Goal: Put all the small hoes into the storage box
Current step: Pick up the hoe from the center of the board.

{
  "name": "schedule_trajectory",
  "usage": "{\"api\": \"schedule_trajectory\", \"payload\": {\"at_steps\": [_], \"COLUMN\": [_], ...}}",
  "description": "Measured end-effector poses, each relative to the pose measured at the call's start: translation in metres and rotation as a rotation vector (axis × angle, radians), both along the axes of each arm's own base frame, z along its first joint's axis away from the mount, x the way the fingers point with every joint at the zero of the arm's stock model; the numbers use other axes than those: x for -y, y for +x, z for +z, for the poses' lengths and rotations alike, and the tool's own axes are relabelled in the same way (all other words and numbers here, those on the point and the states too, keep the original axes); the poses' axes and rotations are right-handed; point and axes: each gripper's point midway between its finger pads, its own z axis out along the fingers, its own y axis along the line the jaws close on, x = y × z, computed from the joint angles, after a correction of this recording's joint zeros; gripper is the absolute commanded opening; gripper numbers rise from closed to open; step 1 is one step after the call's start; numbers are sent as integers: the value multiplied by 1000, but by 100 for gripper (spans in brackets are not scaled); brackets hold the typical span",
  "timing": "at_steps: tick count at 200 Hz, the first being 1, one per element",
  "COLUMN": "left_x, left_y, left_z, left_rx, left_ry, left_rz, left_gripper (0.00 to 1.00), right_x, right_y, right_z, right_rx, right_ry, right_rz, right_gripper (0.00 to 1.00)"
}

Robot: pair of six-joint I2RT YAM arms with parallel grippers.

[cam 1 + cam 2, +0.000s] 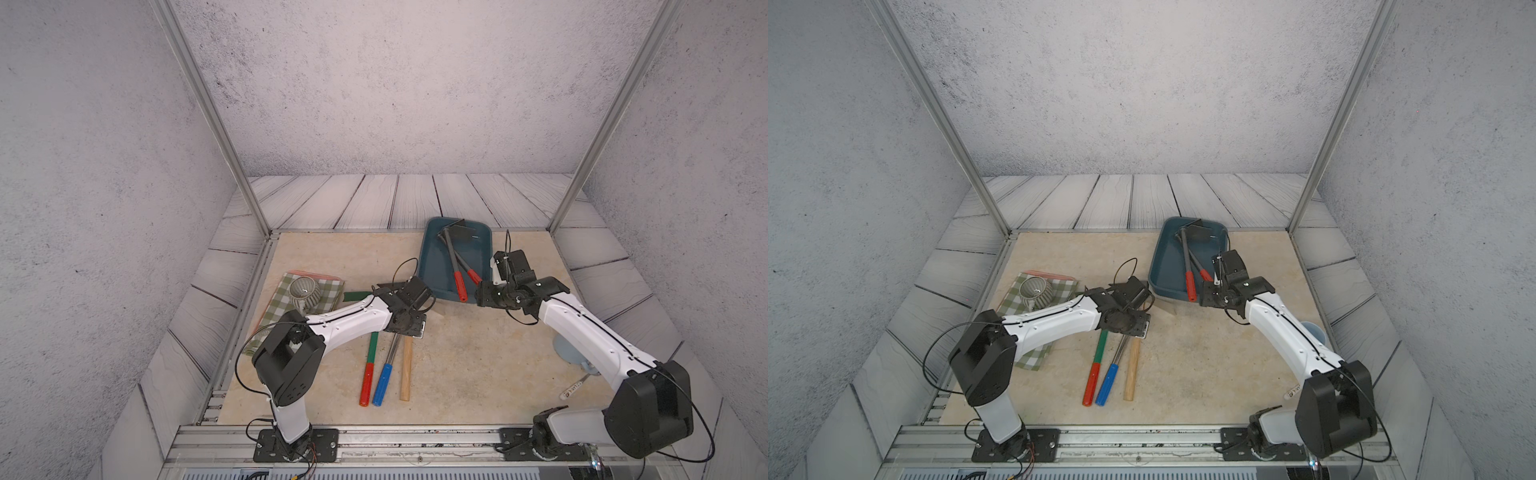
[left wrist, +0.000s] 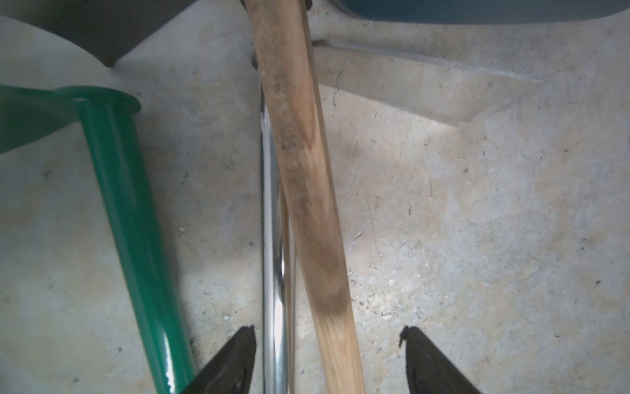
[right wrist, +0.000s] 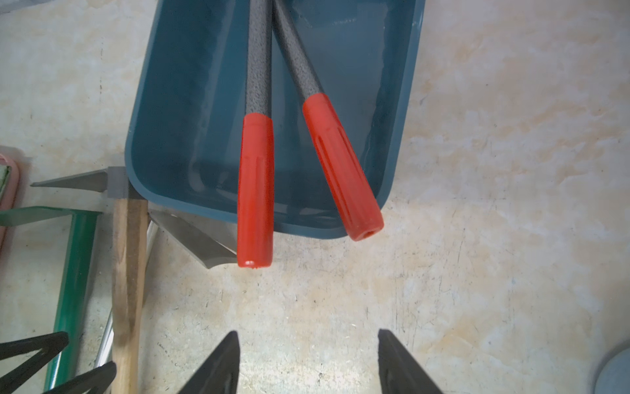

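Observation:
The small hoe [image 1: 406, 370] has a wooden handle [image 2: 303, 191] and a grey metal head [image 3: 201, 238] lying against the near-left corner of the storage box [image 1: 432, 266]. It rests on the table beside a chrome-shafted tool [image 2: 272, 238]. My left gripper [image 2: 328, 329] is open; its jaws straddle the wooden handle and the chrome shaft without touching either. The teal box [image 3: 191, 102] holds two red-gripped tools [image 3: 255, 191] whose grips overhang its near rim. My right gripper [image 3: 307, 331] is open and empty over bare table just short of that rim.
A green-shafted tool with a red grip [image 1: 372, 345] and the blue grip [image 1: 382, 384] of the chrome tool lie left of the wooden handle. A ribbed cup [image 1: 305, 291] sits on a checked cloth [image 1: 286, 307] at left. A pale blue object [image 1: 569, 349] lies under the right arm.

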Motion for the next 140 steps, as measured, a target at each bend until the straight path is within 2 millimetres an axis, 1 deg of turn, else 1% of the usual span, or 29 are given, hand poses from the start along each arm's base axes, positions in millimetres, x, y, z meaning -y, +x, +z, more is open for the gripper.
{"api": "schedule_trajectory", "payload": {"at_steps": [20,48,83,94,114,140], "left_x": [5,13,15,16,18,17], "left_y": [-3,-6,-8,-8,-6,-7], "left_z": [-7,-15,-21,-20,-22,-28], "left_rx": [-8,-13,-22,-20,-18,-28], "left_ry": [1,-4,-5,-11,-18,-7], "left_rz": [-1,-2,5,9,14,16], "left_gripper": [68,68,67,66,62,59], "right_x": [2,1,0,-3,-12,-28], "right_y": [-5,-4,-2,-1,-10,-17], "right_z": [0,2,3,3,1,9], "right_rx": [4,11,23,38,44,57], "right_ry": [7,15,24,40,97,172], "right_rz": [-7,-15,-12,0,50,128], "right_gripper": [65,65,66,67,68,68]}}
